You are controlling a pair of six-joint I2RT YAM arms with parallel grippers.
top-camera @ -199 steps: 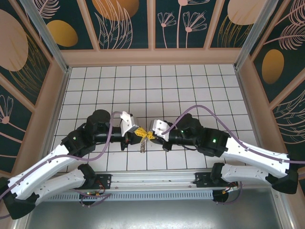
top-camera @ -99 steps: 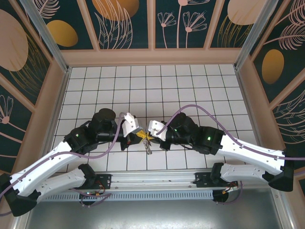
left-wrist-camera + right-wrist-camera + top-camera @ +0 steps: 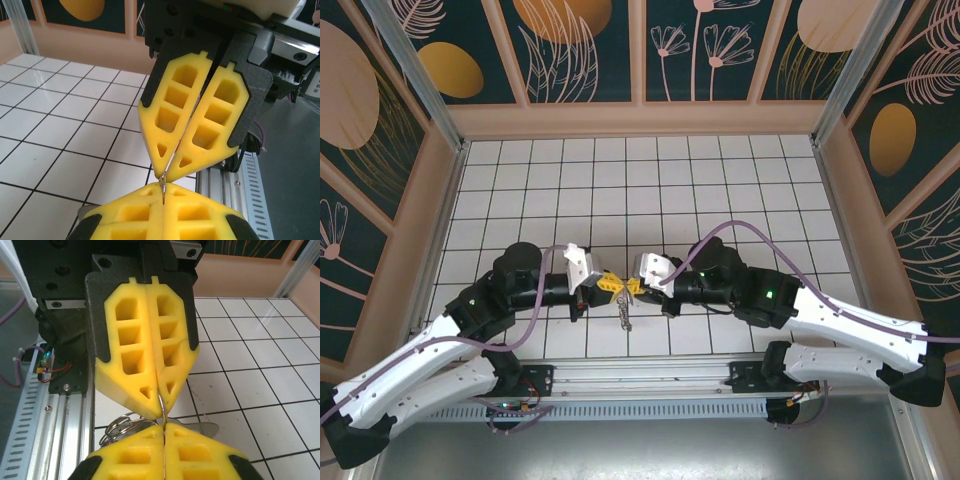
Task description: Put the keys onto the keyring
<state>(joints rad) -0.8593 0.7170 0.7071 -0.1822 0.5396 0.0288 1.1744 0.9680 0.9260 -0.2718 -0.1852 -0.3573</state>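
Note:
My left gripper (image 3: 605,282) and right gripper (image 3: 633,286) meet tip to tip above the floor tiles, both shut. A thin silver wire ring, the keyring (image 3: 162,410), is pinched edge-on between both pairs of yellow fingertips (image 3: 150,437). In the left wrist view the same wire (image 3: 163,186) runs from my left gripper (image 3: 163,192) up into the right gripper (image 3: 165,173). A pale silver key (image 3: 201,429) and a coil of small rings (image 3: 116,429) hang just below the pinch. From above they dangle as a small bunch (image 3: 623,314).
White tiled floor (image 3: 640,190) stretches behind the grippers to the patterned walls. A metal rail (image 3: 640,385) with the arm bases runs along the near edge, a short way in front of the hanging bunch. Purple cables (image 3: 720,232) arch over both wrists.
The left arm has drawn back to the left and flattened, while both grippers stay tip to tip on the ring. The hanging bunch has swung slightly.

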